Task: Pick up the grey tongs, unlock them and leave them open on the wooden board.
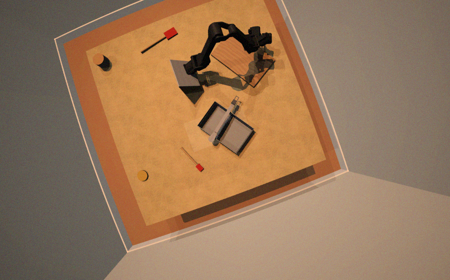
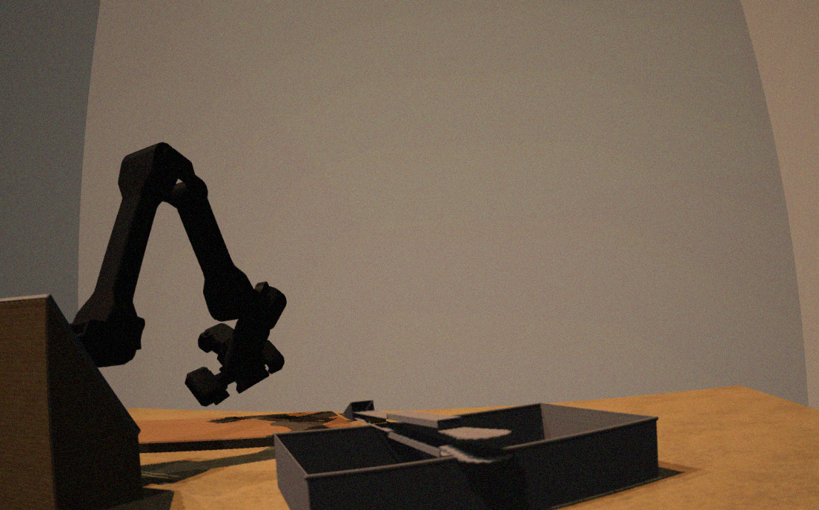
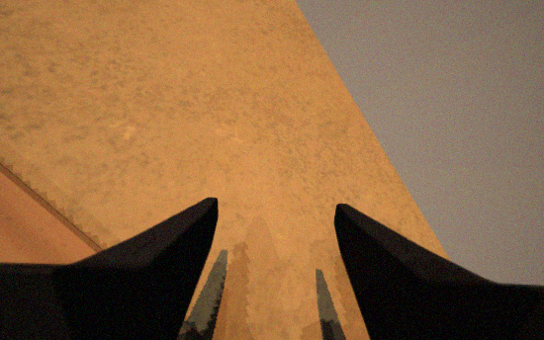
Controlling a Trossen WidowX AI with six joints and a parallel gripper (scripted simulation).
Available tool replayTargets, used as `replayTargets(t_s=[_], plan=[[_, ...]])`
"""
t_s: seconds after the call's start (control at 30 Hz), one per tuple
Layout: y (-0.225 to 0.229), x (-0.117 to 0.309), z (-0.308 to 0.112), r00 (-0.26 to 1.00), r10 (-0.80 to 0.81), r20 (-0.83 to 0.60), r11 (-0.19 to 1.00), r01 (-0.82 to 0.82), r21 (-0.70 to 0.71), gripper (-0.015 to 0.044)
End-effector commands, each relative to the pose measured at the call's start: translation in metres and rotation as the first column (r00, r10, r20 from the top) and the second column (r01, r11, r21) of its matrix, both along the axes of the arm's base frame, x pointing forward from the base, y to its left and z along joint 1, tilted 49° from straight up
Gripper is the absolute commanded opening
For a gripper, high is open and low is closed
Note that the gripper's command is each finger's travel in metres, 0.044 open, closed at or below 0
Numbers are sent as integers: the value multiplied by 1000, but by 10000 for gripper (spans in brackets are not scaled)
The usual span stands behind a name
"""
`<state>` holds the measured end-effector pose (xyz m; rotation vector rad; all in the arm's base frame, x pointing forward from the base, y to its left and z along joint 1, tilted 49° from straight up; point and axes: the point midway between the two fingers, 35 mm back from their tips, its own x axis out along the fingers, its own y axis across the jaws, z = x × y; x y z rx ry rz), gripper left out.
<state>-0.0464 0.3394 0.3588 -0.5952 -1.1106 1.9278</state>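
The grey tongs (image 1: 223,119) (image 2: 476,433) lie across the roasting tin (image 1: 240,134) (image 2: 590,457), with their rounded tips past its near wall in the exterior view and their bracket-like end past the wall facing the board. The arms look closed together; the lock cannot be made out. The wooden board (image 1: 231,57) (image 2: 178,431) (image 3: 0,212) lies flat beyond the tin. My gripper (image 3: 276,210) is open and empty, tilted downward, raised above the table near the board's far side, away from the tongs. Its fingertips are hard to make out in the top and exterior views.
The arm's base is on a grey wedge-shaped stand (image 1: 185,76) (image 2: 0,392) beside the board. A red block (image 1: 170,33) with a dark rod, a small red block (image 1: 199,167) with a thin rod, an orange-topped cylinder (image 1: 98,59) and a yellow disc (image 1: 142,175) are farther off.
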Motion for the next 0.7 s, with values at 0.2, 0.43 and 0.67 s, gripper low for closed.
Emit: replayTargets(t_s=[0.2,0.43,0.67], plan=[[-2,104,22,939,-326,-111,945,325,-26,260],[-23,183,4,832,-551,-61,834,547,-71,260],[-62,271,-37,693,-716,82,682,720,-130,260]])
